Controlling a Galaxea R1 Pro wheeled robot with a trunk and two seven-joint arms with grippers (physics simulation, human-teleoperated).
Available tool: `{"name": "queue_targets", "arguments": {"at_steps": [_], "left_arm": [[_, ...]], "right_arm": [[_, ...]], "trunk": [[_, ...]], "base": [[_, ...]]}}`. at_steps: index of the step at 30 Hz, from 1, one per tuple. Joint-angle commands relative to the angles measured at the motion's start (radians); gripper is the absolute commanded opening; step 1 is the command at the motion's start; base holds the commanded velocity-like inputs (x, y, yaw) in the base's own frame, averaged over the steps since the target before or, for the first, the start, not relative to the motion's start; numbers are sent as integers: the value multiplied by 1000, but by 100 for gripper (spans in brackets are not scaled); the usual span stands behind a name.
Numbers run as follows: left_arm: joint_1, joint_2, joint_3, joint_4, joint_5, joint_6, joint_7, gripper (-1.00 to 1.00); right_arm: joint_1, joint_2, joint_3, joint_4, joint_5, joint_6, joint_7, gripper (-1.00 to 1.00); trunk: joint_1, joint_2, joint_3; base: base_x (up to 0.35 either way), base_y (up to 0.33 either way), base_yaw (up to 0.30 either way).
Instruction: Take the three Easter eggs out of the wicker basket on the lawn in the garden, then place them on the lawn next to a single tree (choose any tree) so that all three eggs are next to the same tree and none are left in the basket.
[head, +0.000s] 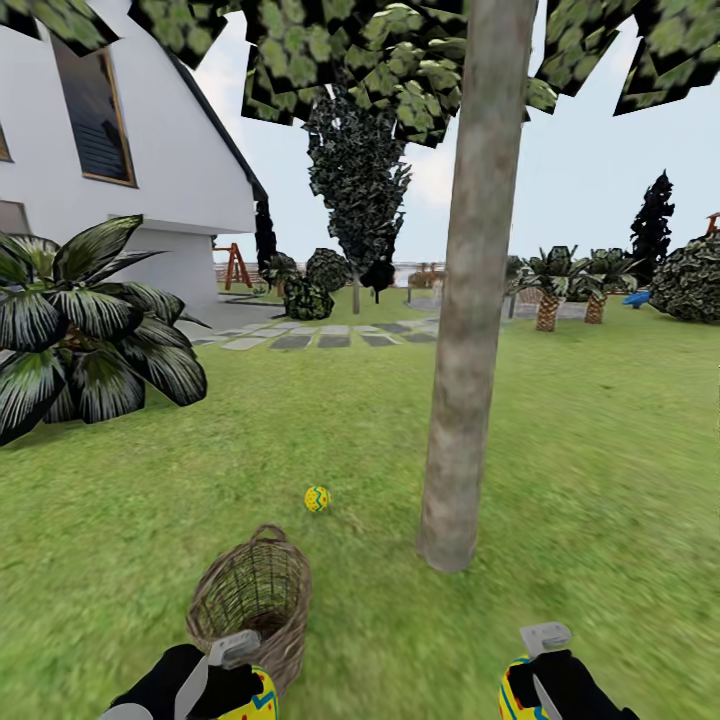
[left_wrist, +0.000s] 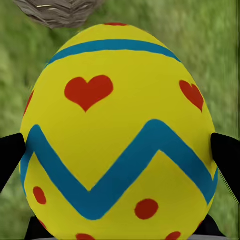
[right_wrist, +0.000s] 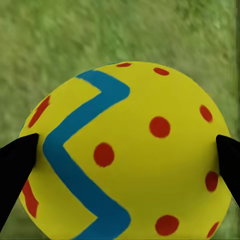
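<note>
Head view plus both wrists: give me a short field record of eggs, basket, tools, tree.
egg on lawn: one Easter egg lies on the grass, left of the tree trunk
left tool: shut on an egg
right tool: shut on an egg
wicker basket: on the grass by the left tool, no egg visible inside
eggs placed: none of three
</note>
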Motion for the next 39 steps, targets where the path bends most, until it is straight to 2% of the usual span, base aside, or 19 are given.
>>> {"name": "queue_targets", "arguments": {"at_steps": [1, 5, 6, 7, 8, 10, 13, 17, 28, 39], "left_arm": [[-1, -1, 7, -2, -11, 5, -7, -100], [-1, -1, 7, -5, -11, 5, -7, -100], [-1, -1, 7, -2, -10, -27, -6, -100], [-1, -2, 7, 4, -11, -112, -5, -100], [-1, -2, 7, 7, -11, -149, -5, -100], [-1, -2, 7, 8, -11, -170, -6, -100], [-1, -1, 7, 8, -11, -170, -8, -100], [-1, -1, 5, 8, -14, -111, -10, -100], [-1, -12, 4, 8, -14, -112, -9, -100], [-1, -13, 4, 8, -14, -117, -11, -100]], "right_arm": [[-1, -2, 5, -1, 4, 6, -2, -100], [-1, -4, 4, -2, 1, 6, -1, -100], [-1, -5, 4, -2, 1, 6, -1, -100], [-1, -5, 4, -2, 2, 6, -1, -100], [-1, -5, 4, -2, 2, 6, -1, -100], [-1, -5, 4, -2, 1, 6, -1, -100], [-1, -5, 4, -2, 2, 6, -1, -100], [-1, -5, 4, -2, 2, 6, -1, -100], [-1, -5, 5, -2, 0, 6, -1, -100], [-1, -5, 6, -2, 2, 6, -2, -100]], "trunk": [[0, -1, -1], [0, -1, -1], [0, -1, -1], [0, -1, -1], [0, -1, -1], [0, -1, -1], [0, -1, -1], [0, -1, -1], [0, -1, -1], [0, -1, -1]], "base": [[0, -316, 0], [0, -316, 0], [87, -334, 0], [155, -332, 0], [177, -328, 0], [193, -319, 0], [203, -312, 0], [216, -304, 0], [221, -302, 0], [221, -302, 0]]}}
